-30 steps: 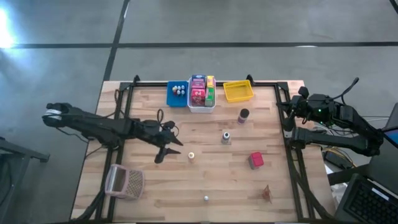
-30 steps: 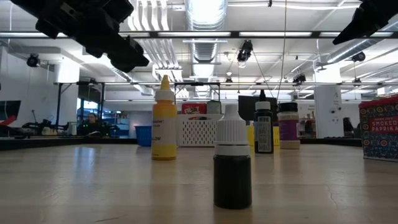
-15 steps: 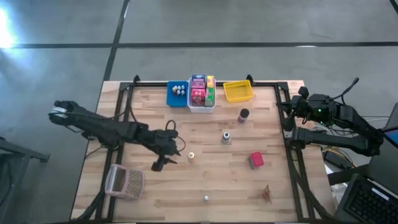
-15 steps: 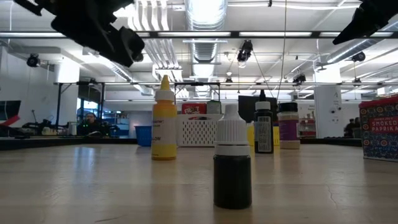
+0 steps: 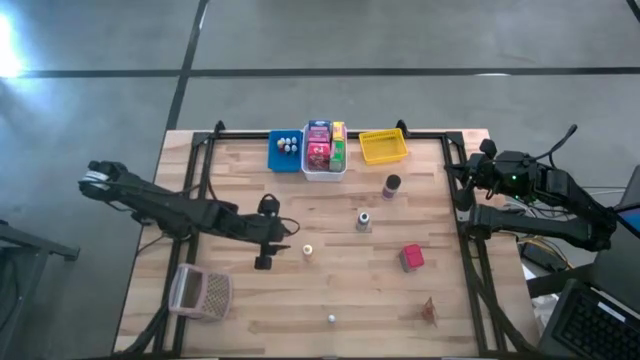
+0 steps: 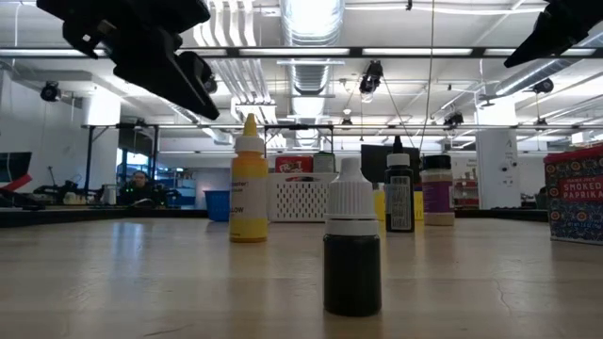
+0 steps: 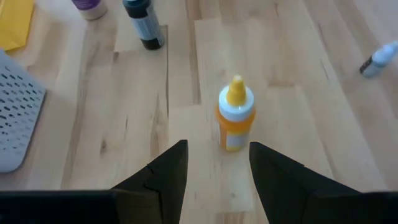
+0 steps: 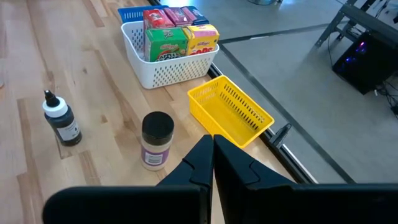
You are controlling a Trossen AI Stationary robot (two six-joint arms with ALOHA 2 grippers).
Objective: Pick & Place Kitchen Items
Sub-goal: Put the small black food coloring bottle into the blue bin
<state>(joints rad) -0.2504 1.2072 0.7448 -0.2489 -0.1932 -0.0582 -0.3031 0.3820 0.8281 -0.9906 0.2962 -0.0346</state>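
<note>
Just beside yellow bottle (image 7: 235,121), left hand (image 7: 214,163)

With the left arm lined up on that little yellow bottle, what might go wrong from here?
The yellow bottle is tall, narrow and standing upright, so a slightly off-centre approach by the left gripper could tip it. Its open jaws look only a little wider than the bottle. If knocked, it might roll toward the small white-capped bottle standing nearby.

white bin (image 8: 163,73) of boxes, yellow bin (image 8: 231,113), spice jar (image 8: 155,140)
</note>
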